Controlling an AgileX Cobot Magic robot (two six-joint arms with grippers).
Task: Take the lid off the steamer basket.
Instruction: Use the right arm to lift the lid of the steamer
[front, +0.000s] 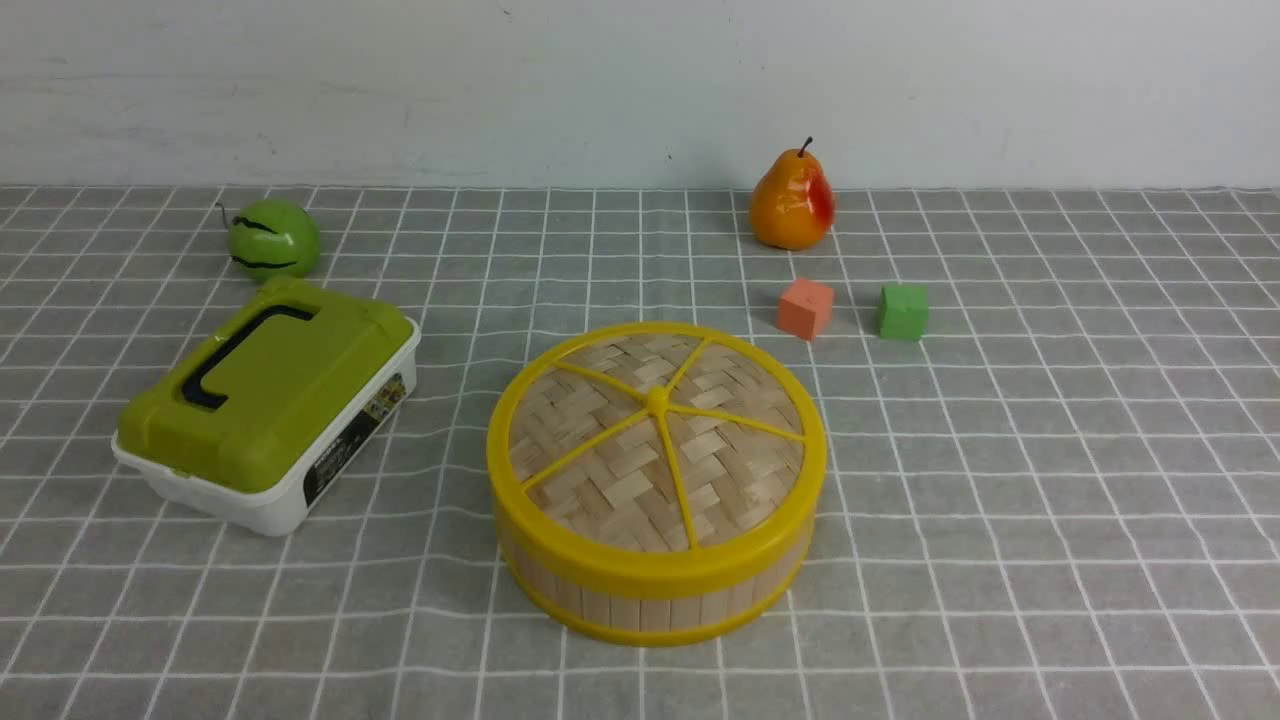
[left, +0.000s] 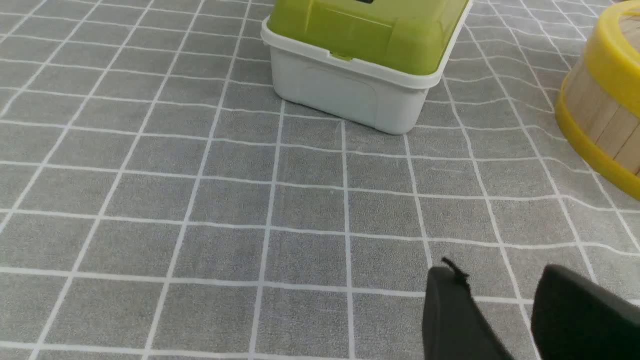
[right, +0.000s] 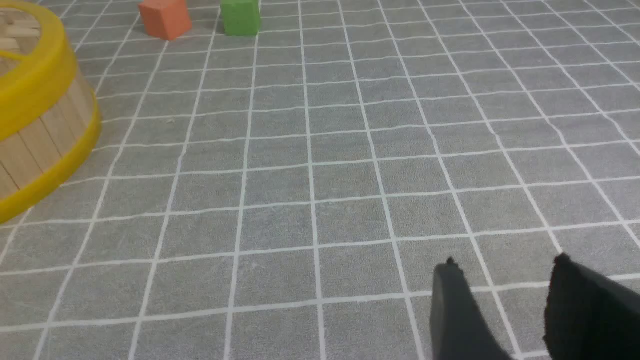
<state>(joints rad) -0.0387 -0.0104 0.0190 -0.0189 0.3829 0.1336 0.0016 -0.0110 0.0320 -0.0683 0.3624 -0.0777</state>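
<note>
Woven lid (front: 655, 440) sits squarely on the steamer basket (front: 655, 600), its yellow rim seated on the tub's top rim all the way round, so whatever the basket holds is hidden. Both lie ahead of my grippers and between them: ahead and to the right of my left gripper (left: 500, 280), ahead and to the left of my right gripper (right: 505, 270), well apart from each.

My left gripper hangs with its two dark fingers spread, nothing between them but the grey checked tablecloth (front: 1000, 500). My right gripper is likewise parted and empty. Only the fingertips of each show; the rest is cut off by the frame edge.

Straight ahead of my left gripper stands a white box (front: 300, 490), closed under a green cover (front: 265, 385) with a dark handle (front: 235, 350). Its contents cannot be seen, and the dark label (front: 350, 445) on its side is too small to read. From either wrist only a slice of the basket's slatted wall and yellow rims shows.

Far ahead of my right gripper, beyond the basket, an orange cube (front: 805, 308) and a green cube (front: 903, 312) sit near each other but apart, with a pear (front: 792, 200) upright behind them. A round green fruit (front: 272, 238) lies beyond the box.
</note>
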